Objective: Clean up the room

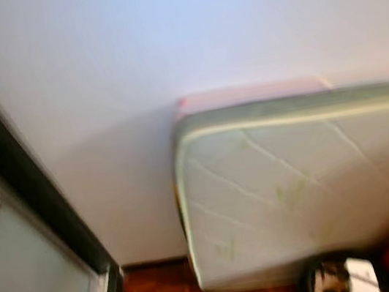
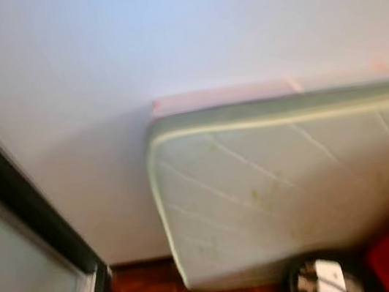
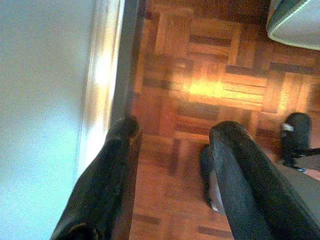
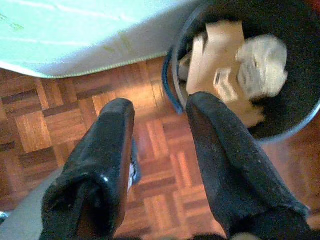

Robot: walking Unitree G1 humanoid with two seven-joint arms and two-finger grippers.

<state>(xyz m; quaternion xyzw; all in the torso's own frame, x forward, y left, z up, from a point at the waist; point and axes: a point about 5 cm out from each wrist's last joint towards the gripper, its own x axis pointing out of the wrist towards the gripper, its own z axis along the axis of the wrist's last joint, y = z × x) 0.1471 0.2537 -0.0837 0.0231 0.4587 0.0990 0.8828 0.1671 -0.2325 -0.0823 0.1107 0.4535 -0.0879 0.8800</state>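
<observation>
Right wrist view: my right gripper (image 4: 160,112) spread, empty, above parquet floor (image 4: 45,125) beside partly filled bin (image 4: 300,117); left gripper (image 3: 172,132) likewise parted.

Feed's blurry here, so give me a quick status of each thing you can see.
Mattress: stood on edge against the wall.
Bin: upright, holding paper and cardboard scraps.
Left end effector: open, empty, above the parquet floor.
Right end effector: open, empty, beside the bin.

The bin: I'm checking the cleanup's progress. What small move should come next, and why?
Probably tilt the head down to scan the floor. The right hand is open and holds nothing over the parquet floor beside the bin, which already holds crumpled paper; the head views face the wall and mattress.
</observation>
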